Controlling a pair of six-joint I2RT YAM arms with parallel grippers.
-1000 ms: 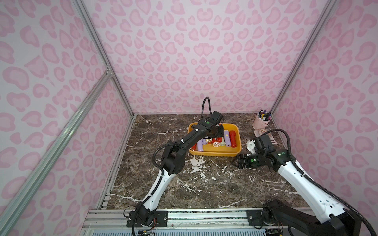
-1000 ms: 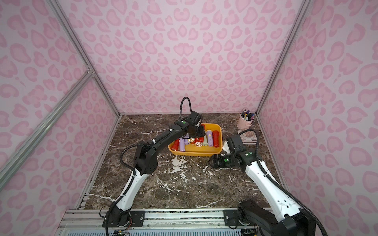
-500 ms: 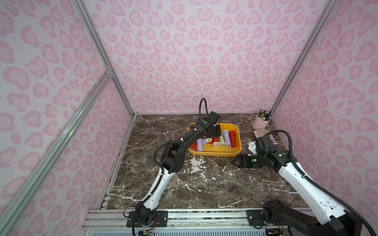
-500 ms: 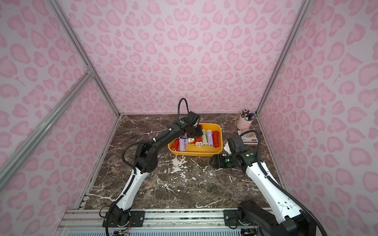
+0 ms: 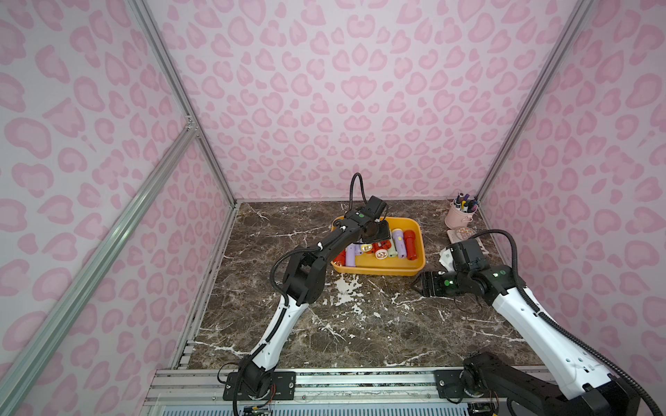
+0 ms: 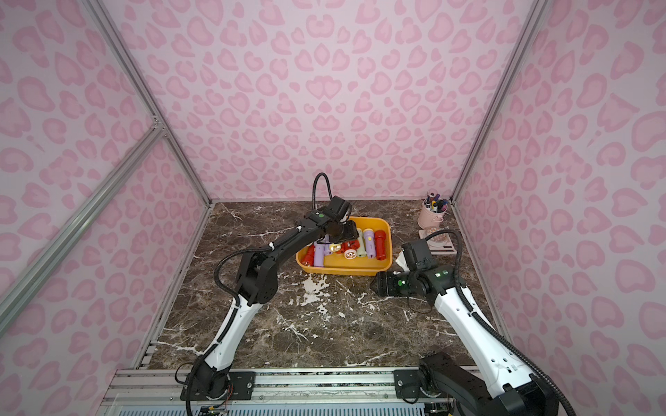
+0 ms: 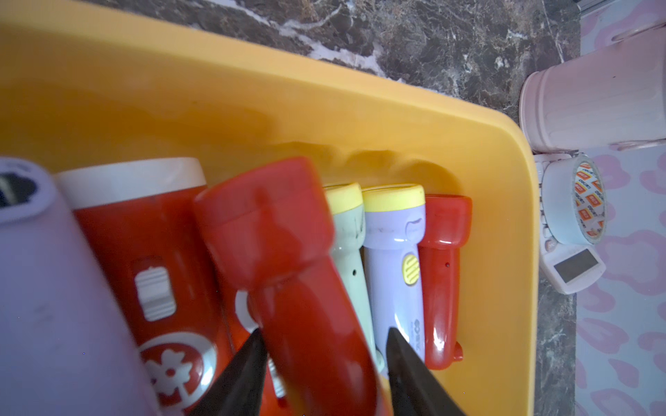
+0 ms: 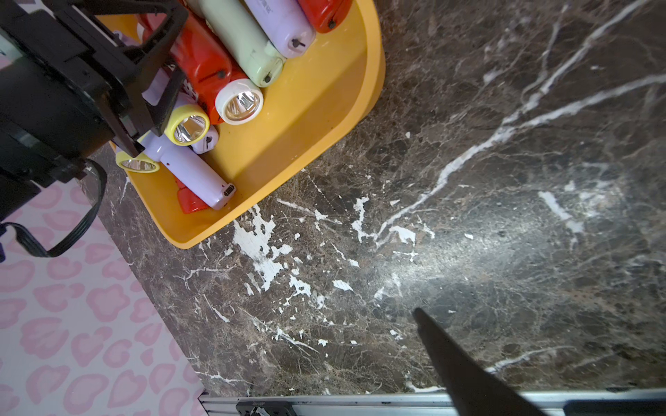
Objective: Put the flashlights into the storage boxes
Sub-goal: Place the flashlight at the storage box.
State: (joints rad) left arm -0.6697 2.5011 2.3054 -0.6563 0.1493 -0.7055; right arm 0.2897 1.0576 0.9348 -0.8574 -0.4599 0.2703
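The storage box, a shallow yellow tray (image 5: 382, 271) (image 6: 344, 270), holds several flashlights side by side: red (image 5: 409, 245), lilac with a yellow head (image 7: 394, 252), pale green (image 7: 347, 245), red with a white head (image 7: 144, 252). My left gripper (image 5: 378, 234) (image 7: 324, 329) hovers over the tray, open. A blurred red flashlight (image 7: 274, 230) lies between its fingers, touching one finger, with a gap at the other. My right gripper (image 5: 414, 283) (image 6: 373, 282) hangs well above the marble in front of the tray's right corner, open and empty. Only one of its fingers (image 8: 468, 360) shows in the right wrist view.
A pink pen cup (image 5: 461, 214) (image 7: 594, 108) stands in the far right corner. Beside it a tape roll (image 7: 576, 201) sits on a small white device (image 7: 573, 268). Pink patterned walls enclose the marble table (image 5: 360, 324) on three sides.
My left gripper's jaws have parted around the red flashlight, which it held tight before. That gripper stays over the tray. The right arm has not moved.
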